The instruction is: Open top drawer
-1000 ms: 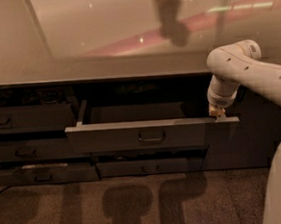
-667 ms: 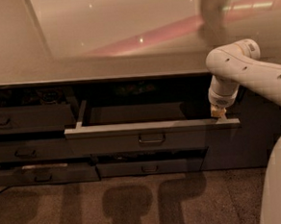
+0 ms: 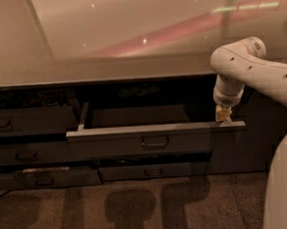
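Note:
The top drawer [image 3: 116, 144] is the wide dark grey front in the middle, pulled out from the cabinet, with a rounded pull handle [image 3: 155, 141] at its centre and a pale metal top rim. Its inside is dark. My gripper [image 3: 223, 116] hangs from the white arm [image 3: 238, 65] and sits at the drawer's right end, just behind the front's top rim.
A narrower drawer [image 3: 16, 123] at the left stands slightly out. Shallow drawers [image 3: 152, 171] lie below, one at the lower left [image 3: 44, 176] ajar. A long glossy countertop [image 3: 105, 65] runs above. My white body [image 3: 286, 185] fills the right edge. Carpeted floor lies in front.
The drawer stays as it was and the arm has barely moved, but my gripper has opened wide. The reflections on the countertop have also shifted.

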Available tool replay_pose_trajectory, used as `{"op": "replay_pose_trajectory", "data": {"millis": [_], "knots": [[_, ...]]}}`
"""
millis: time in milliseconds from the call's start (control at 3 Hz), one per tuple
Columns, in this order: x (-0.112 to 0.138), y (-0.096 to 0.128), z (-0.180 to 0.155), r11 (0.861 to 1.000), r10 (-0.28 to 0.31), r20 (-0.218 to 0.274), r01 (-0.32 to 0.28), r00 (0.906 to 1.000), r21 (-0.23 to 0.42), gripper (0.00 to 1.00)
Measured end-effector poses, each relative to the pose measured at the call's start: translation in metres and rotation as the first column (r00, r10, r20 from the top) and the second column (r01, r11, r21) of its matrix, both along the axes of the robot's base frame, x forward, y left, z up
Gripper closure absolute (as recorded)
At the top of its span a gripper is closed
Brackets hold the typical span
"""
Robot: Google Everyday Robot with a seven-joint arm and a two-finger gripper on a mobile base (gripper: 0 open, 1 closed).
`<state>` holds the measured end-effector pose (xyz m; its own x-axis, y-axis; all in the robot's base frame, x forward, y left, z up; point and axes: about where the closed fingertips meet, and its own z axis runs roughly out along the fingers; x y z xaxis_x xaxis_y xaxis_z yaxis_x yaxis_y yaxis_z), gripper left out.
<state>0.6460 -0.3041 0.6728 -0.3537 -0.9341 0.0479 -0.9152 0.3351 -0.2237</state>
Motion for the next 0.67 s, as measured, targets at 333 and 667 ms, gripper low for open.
{"op": "replay_pose_trajectory", "data": {"millis": [333, 667], "knots": [[0.002, -0.001, 0.001, 1.0, -0.004, 0.001, 0.004, 1.0, -0.001, 0.0], [-0.014, -0.005, 0.006, 1.0, -0.011, 0.025, 0.011, 0.9996, 0.018, 0.0]]}}
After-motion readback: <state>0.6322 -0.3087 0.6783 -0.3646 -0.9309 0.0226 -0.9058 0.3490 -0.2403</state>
